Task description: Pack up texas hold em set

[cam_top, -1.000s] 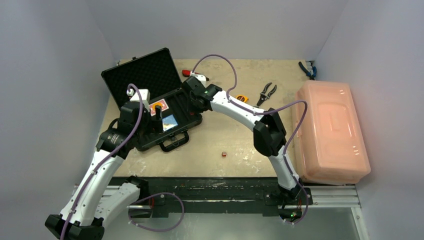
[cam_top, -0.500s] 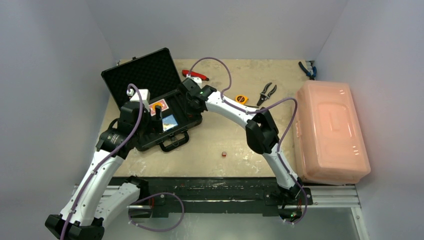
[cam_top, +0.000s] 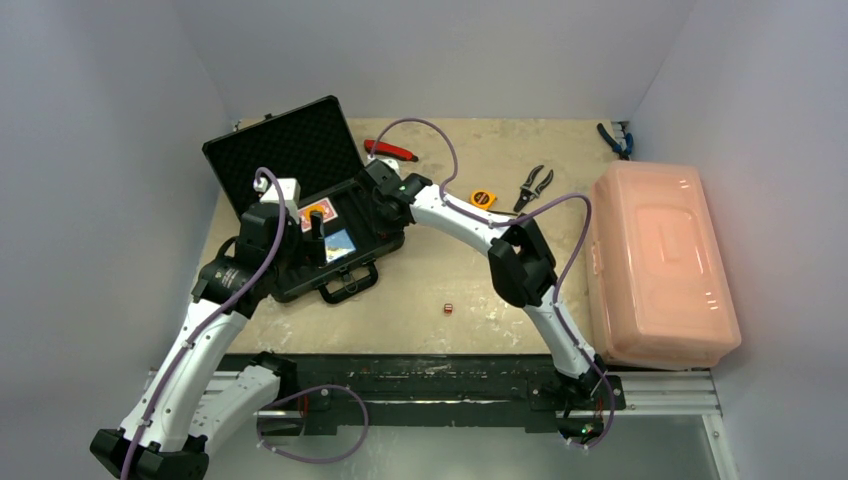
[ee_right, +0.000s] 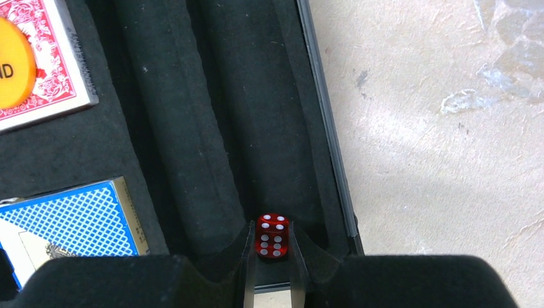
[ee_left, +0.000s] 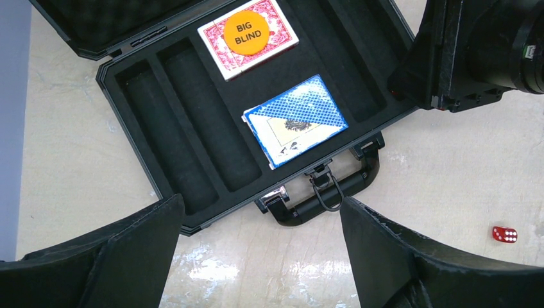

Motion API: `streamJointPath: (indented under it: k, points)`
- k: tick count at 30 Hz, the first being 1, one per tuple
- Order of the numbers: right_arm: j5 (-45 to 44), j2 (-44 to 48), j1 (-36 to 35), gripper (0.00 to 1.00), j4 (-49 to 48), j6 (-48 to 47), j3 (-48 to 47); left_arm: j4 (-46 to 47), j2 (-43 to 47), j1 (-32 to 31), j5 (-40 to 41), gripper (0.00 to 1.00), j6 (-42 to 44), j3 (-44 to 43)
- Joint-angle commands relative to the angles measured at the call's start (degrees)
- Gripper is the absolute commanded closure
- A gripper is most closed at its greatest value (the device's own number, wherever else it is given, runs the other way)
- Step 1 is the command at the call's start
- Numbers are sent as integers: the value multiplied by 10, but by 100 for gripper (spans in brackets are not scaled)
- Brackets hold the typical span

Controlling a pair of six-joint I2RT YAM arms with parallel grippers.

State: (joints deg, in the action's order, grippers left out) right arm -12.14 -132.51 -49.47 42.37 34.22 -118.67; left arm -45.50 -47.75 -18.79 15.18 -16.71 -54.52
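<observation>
The black briefcase (cam_top: 372, 236) lies open at the table's left, foam lid up. Inside lie a red card deck (ee_left: 272, 33) with an orange "BIG BLIND" disc (ee_left: 247, 33) on it, and a blue card deck (ee_left: 295, 127). My right gripper (ee_right: 272, 247) is shut on a red die (ee_right: 272, 235), held over the rightmost foam slot by the case's right wall. In the top view it sits at the case's right end (cam_top: 383, 208). My left gripper (ee_left: 260, 256) is open and empty above the table by the handle (ee_left: 324, 196). Another red die (cam_top: 448, 308) lies on the table.
A large pink bin (cam_top: 660, 262) stands at the right. A yellow tape measure (cam_top: 484, 198), black pliers (cam_top: 534, 186), a red-handled tool (cam_top: 390, 150) and blue pliers (cam_top: 614, 139) lie toward the back of the table.
My right gripper has moved down over the case's right end. The left arm has not moved.
</observation>
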Motion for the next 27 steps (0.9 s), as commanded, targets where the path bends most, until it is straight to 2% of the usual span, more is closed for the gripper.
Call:
streamJointPath:
  k: [1,9,15,24,27]
  points:
    - [38,9,1,99,-14,-42,8,10,0,3,-5,8,11,-7]
    - [74,5,1,97,-12,-61,22,10,-2,4,-7,9,11,-7]
    - [93,-1,1,82,-9,-69,20,10,-5,5,-8,9,11,-7]
    - [107,-15,0,65,0,-72,8,9,-8,6,-9,9,12,-8]
    - [109,-15,0,64,0,-74,7,9,-9,7,-9,9,12,-8]
